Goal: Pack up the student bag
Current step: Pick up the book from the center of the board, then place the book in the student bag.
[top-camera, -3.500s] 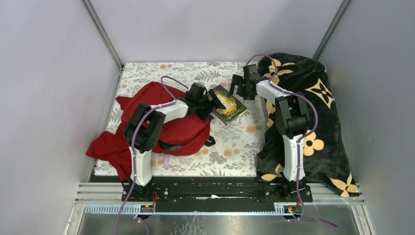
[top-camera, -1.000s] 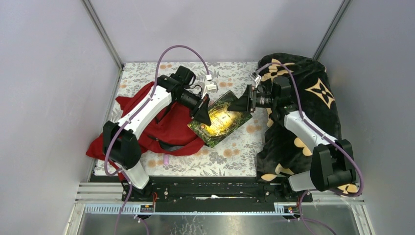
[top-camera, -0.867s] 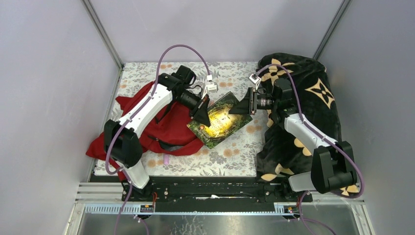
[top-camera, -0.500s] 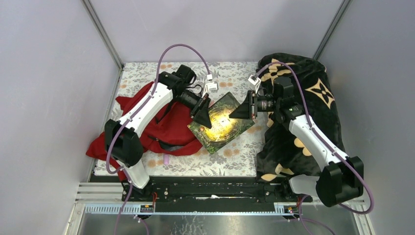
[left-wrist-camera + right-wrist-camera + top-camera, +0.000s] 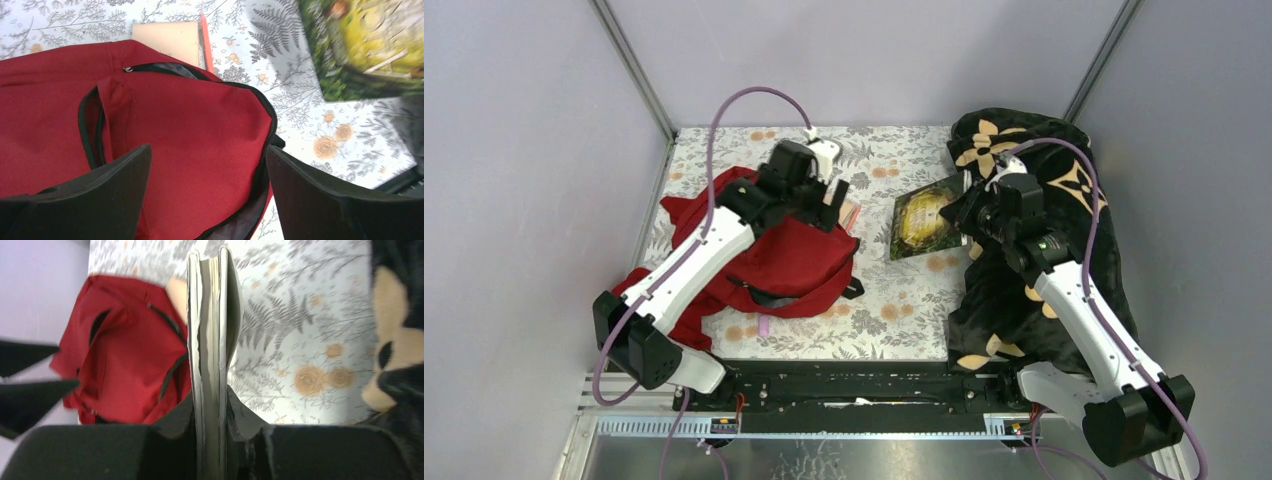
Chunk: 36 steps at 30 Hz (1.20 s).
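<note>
1. Grey plain walls stand around a table (image 5: 894,300) that is covered with a white cloth printed with grey ferns and orange flowers.
2. The large dark-red fabric backpack (image 5: 789,262) lies flat on the left half of this table. Its black zipper runs along the curved edge, and in the left wrist view the backpack (image 5: 200,120) shows some grey lining where the zipper is open.
3. The left gripper (image 5: 829,195) hangs above the far part of the backpack. Its two black fingers (image 5: 125,195) are spread widely and there is nothing between them.
4. A flat beige notebook with an orange-red edge (image 5: 170,40) lies on the cloth and touches the far edge of the backpack.
5. The right gripper (image 5: 965,209) is closed on a thin book with a green and yellow cover (image 5: 924,217). It holds the book by its right side.
6. In the right wrist view the gripper (image 5: 210,400) presses the pale page block of the book (image 5: 212,315) from both sides.
7. The book is between the backpack and a black plush blanket with tan flower motifs (image 5: 1089,250). I cannot tell if the book touches the table.
8. The blanket covers the right side of the table, and the right arm reaches over it.
</note>
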Each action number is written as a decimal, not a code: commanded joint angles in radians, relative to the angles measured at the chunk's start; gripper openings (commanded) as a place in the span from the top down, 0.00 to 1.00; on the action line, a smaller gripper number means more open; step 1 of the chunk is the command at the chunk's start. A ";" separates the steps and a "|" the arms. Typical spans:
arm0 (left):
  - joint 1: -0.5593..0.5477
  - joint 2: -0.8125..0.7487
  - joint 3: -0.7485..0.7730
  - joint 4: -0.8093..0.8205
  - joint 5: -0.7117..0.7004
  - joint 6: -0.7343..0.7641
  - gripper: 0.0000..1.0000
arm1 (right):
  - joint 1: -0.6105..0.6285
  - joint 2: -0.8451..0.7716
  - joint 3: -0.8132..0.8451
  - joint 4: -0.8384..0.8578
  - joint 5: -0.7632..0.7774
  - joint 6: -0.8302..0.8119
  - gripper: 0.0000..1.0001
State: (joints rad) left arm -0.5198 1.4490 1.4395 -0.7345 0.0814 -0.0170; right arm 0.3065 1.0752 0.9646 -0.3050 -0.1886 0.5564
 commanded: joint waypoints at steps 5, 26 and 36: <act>-0.244 0.108 -0.084 0.124 -0.539 -0.161 0.01 | -0.002 -0.032 0.000 0.131 0.207 0.126 1.00; -0.355 0.367 -0.079 0.208 -0.912 -0.018 0.84 | -0.002 -0.009 0.011 0.146 0.154 0.107 1.00; 0.006 0.031 0.087 0.172 -0.421 -0.119 1.00 | 0.035 0.072 0.042 0.429 -0.093 0.360 1.00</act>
State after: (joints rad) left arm -0.6716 1.6268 1.4227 -0.5934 -0.5835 -0.0650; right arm 0.3073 1.1431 0.9508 -0.2192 -0.1429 0.7193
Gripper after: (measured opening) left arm 0.034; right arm 0.208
